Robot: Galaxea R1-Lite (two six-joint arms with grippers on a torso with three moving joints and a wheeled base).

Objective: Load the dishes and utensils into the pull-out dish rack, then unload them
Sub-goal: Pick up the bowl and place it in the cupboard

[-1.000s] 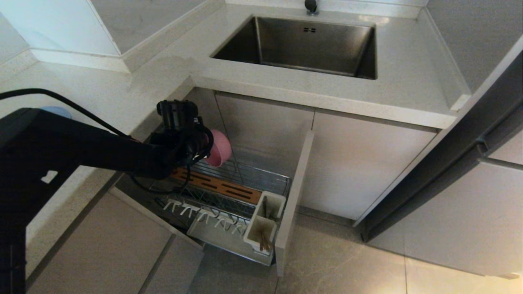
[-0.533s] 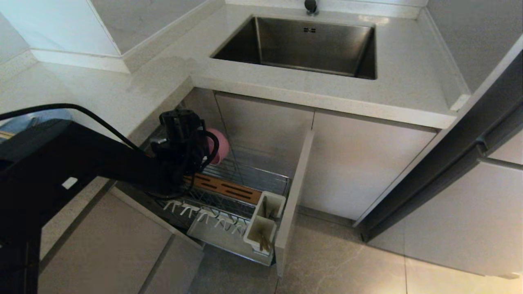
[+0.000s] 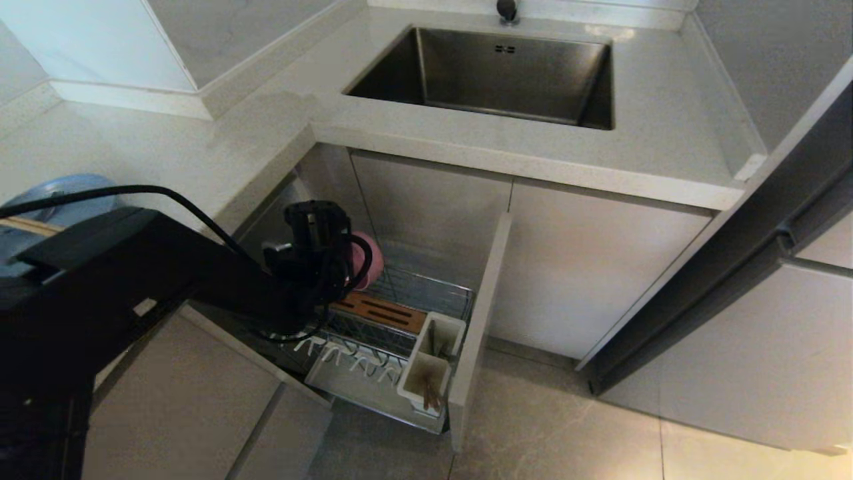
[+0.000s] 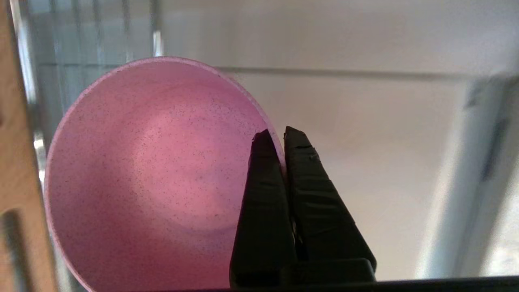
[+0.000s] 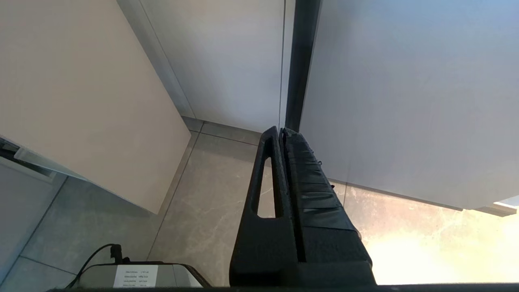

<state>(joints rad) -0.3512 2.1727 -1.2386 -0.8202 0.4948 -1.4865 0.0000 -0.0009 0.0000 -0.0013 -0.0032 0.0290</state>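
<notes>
- A small, matte, speckled pink round bowl [image 4: 154, 174] was pinched at its rim by the left gripper [image 4: 279, 136], above the back of the chrome wire pull-out dish rack [image 3: 400, 313].
- Light-wood chopsticks [image 3: 432, 399] were seen in the rack's front white utensil cup [image 3: 426, 380].
- A pale-blue round plate [image 3: 56, 193] lay on the counter.
- The right gripper [image 5: 280, 132] was pressed closed, empty, above the floor.

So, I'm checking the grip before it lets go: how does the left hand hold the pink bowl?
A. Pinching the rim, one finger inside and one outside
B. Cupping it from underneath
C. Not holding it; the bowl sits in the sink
A: the left wrist view shows the left hand shut on the pink bowl at its rim, one finger each side.
</notes>
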